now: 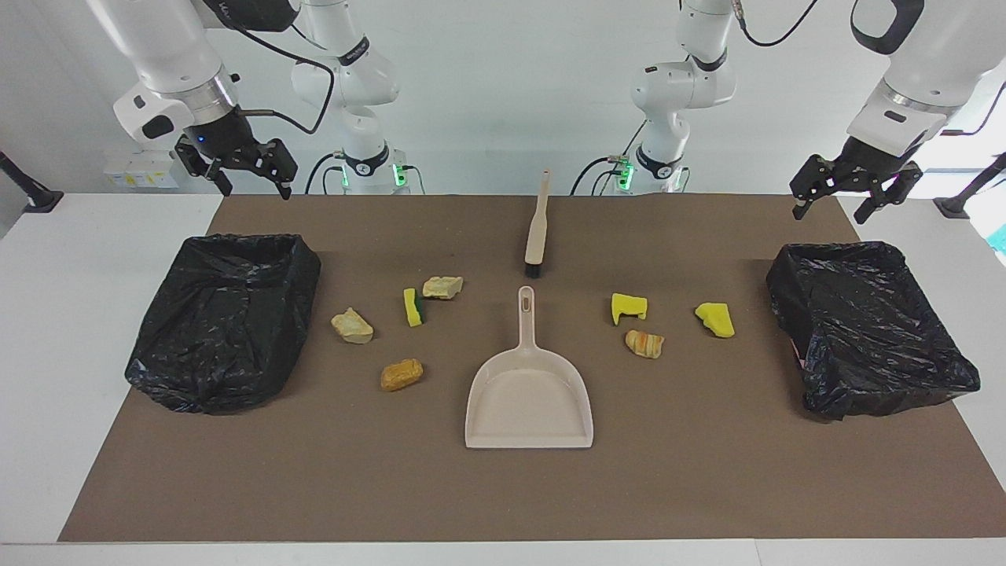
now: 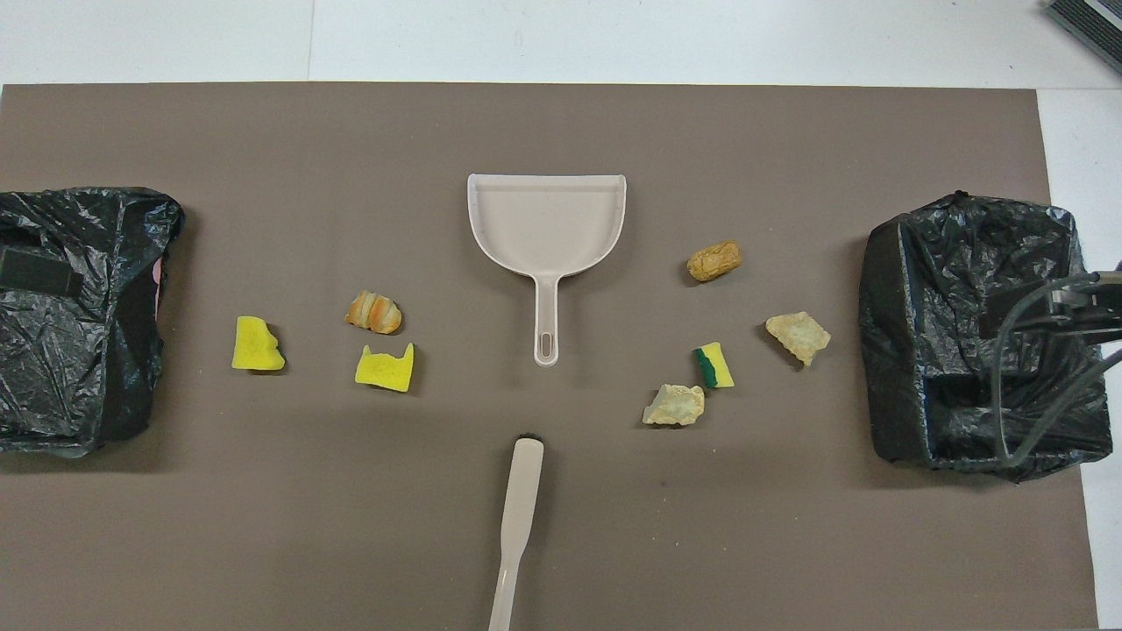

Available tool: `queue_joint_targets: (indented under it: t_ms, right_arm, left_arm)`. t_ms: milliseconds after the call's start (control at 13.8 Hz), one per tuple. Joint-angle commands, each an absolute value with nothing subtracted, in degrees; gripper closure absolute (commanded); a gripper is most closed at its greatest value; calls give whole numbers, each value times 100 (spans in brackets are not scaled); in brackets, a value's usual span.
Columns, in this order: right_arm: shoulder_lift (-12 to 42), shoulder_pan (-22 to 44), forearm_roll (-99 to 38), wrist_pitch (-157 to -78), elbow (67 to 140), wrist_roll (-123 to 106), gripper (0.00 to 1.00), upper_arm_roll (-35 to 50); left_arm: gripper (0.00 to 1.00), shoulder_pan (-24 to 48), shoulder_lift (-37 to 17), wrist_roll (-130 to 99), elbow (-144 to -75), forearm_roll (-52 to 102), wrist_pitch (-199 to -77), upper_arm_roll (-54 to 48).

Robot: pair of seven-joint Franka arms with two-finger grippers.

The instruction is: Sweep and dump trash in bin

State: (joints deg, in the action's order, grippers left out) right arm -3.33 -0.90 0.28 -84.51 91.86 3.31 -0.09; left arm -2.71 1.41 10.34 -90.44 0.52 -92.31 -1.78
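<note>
Seven trash pieces (image 1: 405, 374) are scattered on the counter (image 1: 707, 472) beside the untouched dustpan (image 1: 529, 401) and brush (image 1: 537, 228). Both the left tool (image 1: 854, 196) and right tool (image 1: 236, 169) are held released, raised above the bins. Brush and dustpan should be gripped by their handles first.

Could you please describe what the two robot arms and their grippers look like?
Both arms are glossy white with rounded segments, black bands at the joints and a silver ring at the wrist. Black cables loop along them, and green lights glow at the bases. The left gripper and the right gripper are black, with linked metal fingers.
</note>
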Motion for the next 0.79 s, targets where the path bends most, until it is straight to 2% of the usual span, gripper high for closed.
queue_joint_targets:
  t_ms: [0, 217, 434, 723]
  right_arm:
    - [-554, 191, -62, -8752, 9518, 360, 0, 88]
    - [-502, 333, -79, -8763, 9712, 545, 0, 123]
    - [-221, 746, -88, -8903, 9686, 877, 0, 132]
    - [201, 1106, -307, -9412, 9659, 1107, 0, 132]
  left_arm:
    - [0, -281, 299, 1055, -9228, 88, -9237, -167]
    - [0, -237, 325, 1037, -9246, 97, -9237, -167]
    - [0, -202, 386, 993, -9342, 97, -9237, -176]
    - [0, -19, 807, 906, -10017, 97, -9325, -246]
